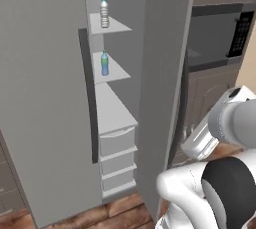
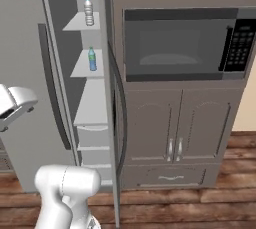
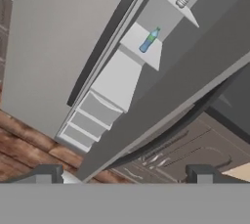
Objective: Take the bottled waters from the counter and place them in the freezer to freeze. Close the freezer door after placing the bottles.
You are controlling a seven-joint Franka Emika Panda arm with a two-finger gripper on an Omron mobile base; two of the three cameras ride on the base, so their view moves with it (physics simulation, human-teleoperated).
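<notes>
A white arm (image 1: pixel 200 188) built of smooth, rounded, glossy segments is seen, with a large black joint cap (image 1: pixel 231 190) and a grey ring at the link above it. A boxy white hand section (image 1: pixel 202 140) is shown further up. 2 small dark, square-edged finger tips (image 3: pixel 202 173) are seen in the hand view.

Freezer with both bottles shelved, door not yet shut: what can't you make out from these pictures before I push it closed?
- Freezer top: cut off by the edges of both base views.
- Clear bottle label, and whether its base sits fully on the shelf: too small.
- Blue bottle: same, too small.
- Gripper: only the fingers tips show in the hand view, set apart.
- Open door outer face: edge-on in the right base view.
</notes>
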